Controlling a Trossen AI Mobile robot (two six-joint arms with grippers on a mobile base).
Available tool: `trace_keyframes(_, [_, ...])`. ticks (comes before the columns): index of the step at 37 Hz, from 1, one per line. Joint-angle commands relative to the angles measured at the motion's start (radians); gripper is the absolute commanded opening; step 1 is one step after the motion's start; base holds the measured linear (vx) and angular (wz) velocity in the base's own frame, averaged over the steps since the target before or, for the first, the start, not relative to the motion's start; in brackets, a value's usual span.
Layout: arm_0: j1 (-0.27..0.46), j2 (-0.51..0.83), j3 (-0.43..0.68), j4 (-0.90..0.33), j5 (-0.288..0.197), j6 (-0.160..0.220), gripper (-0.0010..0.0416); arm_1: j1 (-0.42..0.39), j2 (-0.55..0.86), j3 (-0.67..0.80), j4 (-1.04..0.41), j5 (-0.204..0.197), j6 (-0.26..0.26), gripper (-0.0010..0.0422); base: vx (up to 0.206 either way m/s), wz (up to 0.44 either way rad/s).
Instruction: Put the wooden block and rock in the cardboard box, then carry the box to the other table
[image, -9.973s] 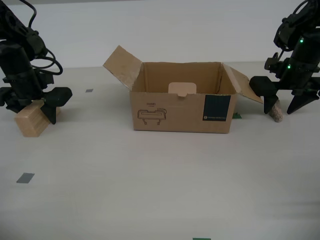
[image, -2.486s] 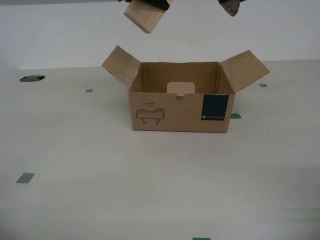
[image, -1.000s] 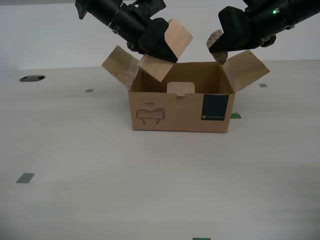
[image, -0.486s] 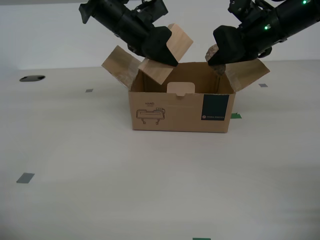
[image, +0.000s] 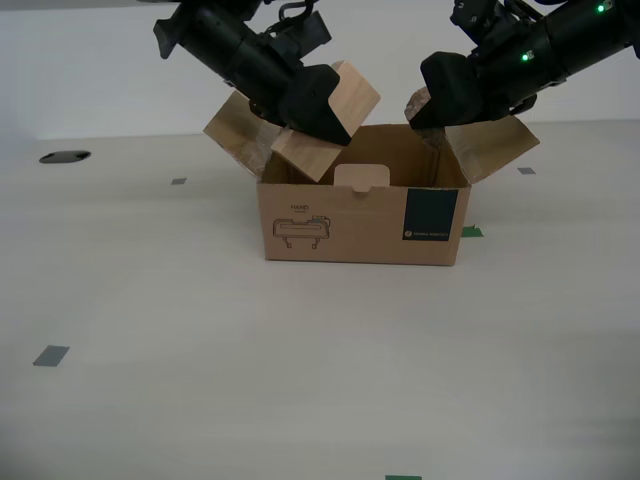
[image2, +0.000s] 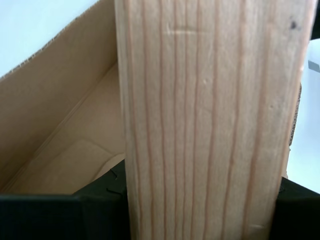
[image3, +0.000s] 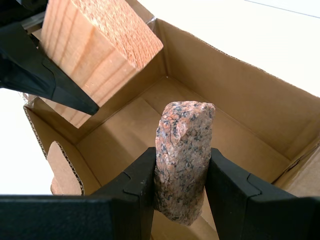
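Brown corrugated cardboard box (image: 362, 222) sits open on the pale table (image: 200, 340). Our second gripper (image: 318, 108) clamps the tan wooden block (image: 330, 120), tilted over its rim; our first gripper (image3: 181, 172) pinches the pinkish-grey rough rock (image3: 181, 157) above the interior.

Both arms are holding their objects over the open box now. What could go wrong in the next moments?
1. The wooden block, held tilted in my second gripper, hangs over the cardboard box beside its flap; lowered so, its corner might catch the rim.
2. The rock is clamped in my first gripper above the box floor; released here, it could bounce or dent the cardboard.
3. Both grippers lean over one opening, so they might collide.
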Motion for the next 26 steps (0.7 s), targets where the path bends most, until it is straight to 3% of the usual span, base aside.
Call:
trace_keyframes(1, [0.005, 0.000, 0.002, 0.005, -0.003, -0.002, 0.0000, -0.002, 0.000, 0.001, 0.007, 0.004, -0.002, 0.0000, 0.000, 0.000])
trace_keyframes(16, [0.012, 0.000, 0.001, 0.004, -0.002, -0.002, 0.0022, -0.002, 0.000, 0.001, 0.018, 0.004, -0.010, 0.0006, 0.000, 0.000])
trace_keyframes(26, [0.013, 0.000, 0.002, 0.004, -0.002, -0.002, 0.0054, -0.002, -0.001, 0.001, 0.022, -0.003, -0.042, 0.0092, 0.000, 0.000])
